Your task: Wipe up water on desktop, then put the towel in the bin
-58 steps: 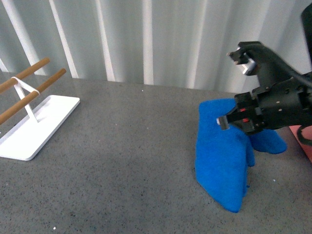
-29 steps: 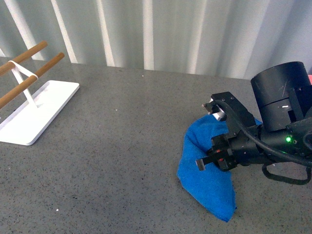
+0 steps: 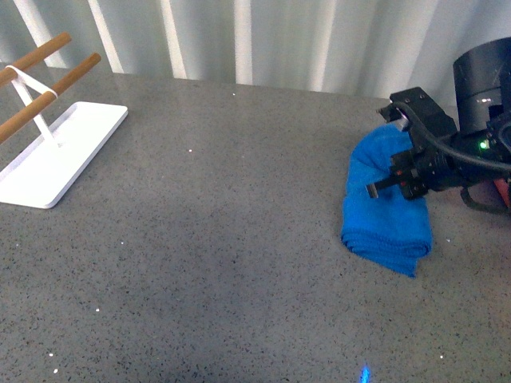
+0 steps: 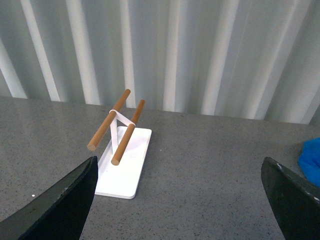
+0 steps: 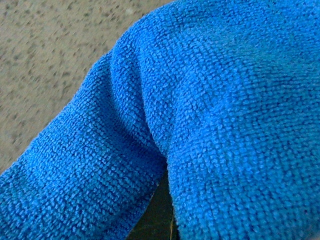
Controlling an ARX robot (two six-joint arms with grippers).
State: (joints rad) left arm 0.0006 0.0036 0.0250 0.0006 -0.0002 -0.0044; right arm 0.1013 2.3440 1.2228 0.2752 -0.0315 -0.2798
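Note:
The blue towel (image 3: pixel 386 215) lies folded on the dark grey speckled desktop (image 3: pixel 223 239) at the right. My right gripper (image 3: pixel 390 156) is shut on the towel's far upper part, low over the surface. The towel fills the right wrist view (image 5: pixel 210 100), with a strip of desktop (image 5: pixel 45 50) beside it. A pink-red sliver of the bin (image 3: pixel 503 193) shows at the right edge behind the right arm. My left gripper (image 4: pixel 172 210) is open and empty above the desktop (image 4: pixel 200 190), and the towel's edge (image 4: pixel 311 159) shows far to one side.
A white rack base plate with two wooden bars (image 3: pixel 48 152) stands at the back left, also in the left wrist view (image 4: pixel 122 150). A corrugated pale wall (image 3: pixel 263 40) runs along the desktop's far edge.
The right gripper has carried the towel right and toward the back. The towel, hanging a second ago, now lies folded on the desktop.

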